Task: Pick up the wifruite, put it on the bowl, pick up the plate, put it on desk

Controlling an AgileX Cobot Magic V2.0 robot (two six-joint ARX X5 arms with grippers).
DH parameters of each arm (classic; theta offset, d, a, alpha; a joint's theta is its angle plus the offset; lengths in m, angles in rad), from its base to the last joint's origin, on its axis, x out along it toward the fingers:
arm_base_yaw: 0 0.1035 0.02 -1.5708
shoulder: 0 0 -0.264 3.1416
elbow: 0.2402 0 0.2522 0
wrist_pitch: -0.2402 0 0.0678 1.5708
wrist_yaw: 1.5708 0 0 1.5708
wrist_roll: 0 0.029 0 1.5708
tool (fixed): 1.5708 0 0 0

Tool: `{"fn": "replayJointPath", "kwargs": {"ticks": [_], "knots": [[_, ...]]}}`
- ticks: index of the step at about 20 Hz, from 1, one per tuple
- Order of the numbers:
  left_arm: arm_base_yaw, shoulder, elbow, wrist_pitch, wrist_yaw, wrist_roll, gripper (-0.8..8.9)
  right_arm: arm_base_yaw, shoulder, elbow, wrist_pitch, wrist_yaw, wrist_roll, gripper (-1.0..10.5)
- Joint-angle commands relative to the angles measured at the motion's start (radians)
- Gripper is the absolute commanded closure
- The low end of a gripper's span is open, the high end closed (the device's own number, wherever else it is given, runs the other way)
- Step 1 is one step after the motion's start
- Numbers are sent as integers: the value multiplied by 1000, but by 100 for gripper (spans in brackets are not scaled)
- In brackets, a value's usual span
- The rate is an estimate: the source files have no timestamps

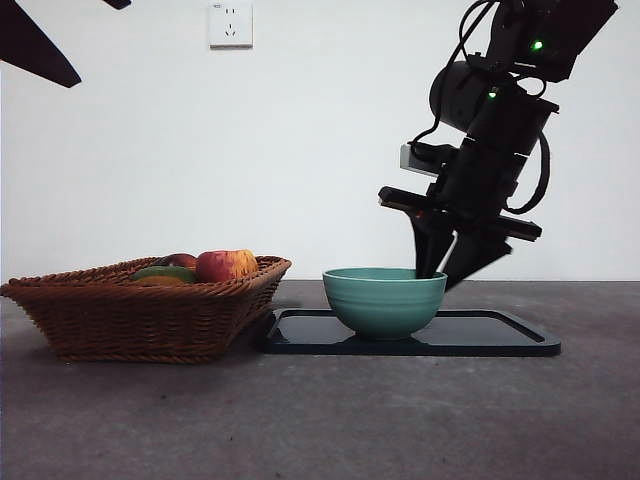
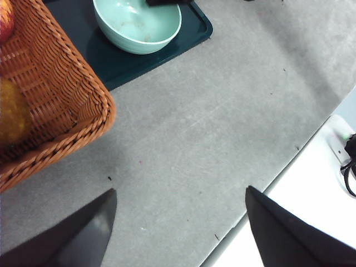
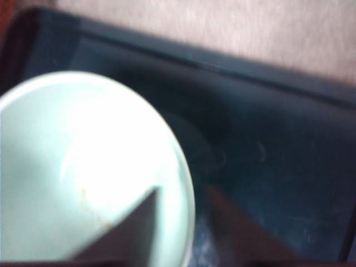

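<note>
The teal-green bowl (image 1: 385,300) stands empty on a dark tray (image 1: 500,335) on the desk (image 1: 320,420). My right gripper (image 1: 438,278) is open and straddles the bowl's far right rim. In the right wrist view (image 3: 183,192) one jaw is inside the bowl (image 3: 83,167) and the other is outside over the tray (image 3: 267,156). A golden-brown fruit, the wifruite (image 2: 10,114), lies in the wicker basket (image 2: 61,94). My left gripper (image 2: 181,190) is open and empty, high above the desk (image 2: 194,139) near its edge. The bowl (image 2: 136,28) also shows in the left wrist view.
The wicker basket (image 1: 140,320) stands left of the tray, touching it. It holds a red-yellow apple (image 1: 225,265) and a green fruit (image 1: 165,272). A wall socket (image 1: 230,24) is on the back wall. The desk's edge runs beside my left gripper.
</note>
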Motion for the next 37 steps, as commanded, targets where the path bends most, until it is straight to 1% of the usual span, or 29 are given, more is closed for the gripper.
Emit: {"fn": "replayJointPath", "kwargs": {"ticks": [1, 6, 12, 15, 18, 20, 23, 26, 28, 31, 33, 37], "knots": [[-5, 7, 12, 7, 8, 13, 439, 6, 21, 21, 16, 0, -5, 941], [-5, 7, 12, 7, 8, 13, 439, 5, -15, 21, 12, 2, -5, 941], [-5, 7, 12, 7, 8, 13, 439, 7, -181, 21, -24, -5, -8, 941], [-5, 7, 12, 5, 8, 13, 439, 14, -273, 21, -107, -5, -25, 941], [-5, 7, 12, 3, 8, 13, 439, 37, -381, 19, -234, -5, -55, 941], [-5, 7, 12, 3, 8, 13, 439, 59, -451, 9, -280, -3, -58, 941], [-5, 7, 12, 3, 8, 13, 439, 100, -541, -24, -306, 0, -58, 941], [-5, 7, 12, 0, 8, 13, 439, 135, -612, -108, -299, 0, -58, 941], [-5, 7, 12, -11, 8, 13, 439, 155, -645, -185, -266, 0, -57, 941], [-5, 7, 12, -18, 8, 16, 439, 178, -661, -307, -200, 0, -35, 941], [-5, 7, 12, -18, 8, 16, 439, 192, -660, -389, -133, 0, -21, 941], [-5, 7, 12, -17, 8, 16, 439, 216, -653, -557, 54, 0, 52, 941]]}}
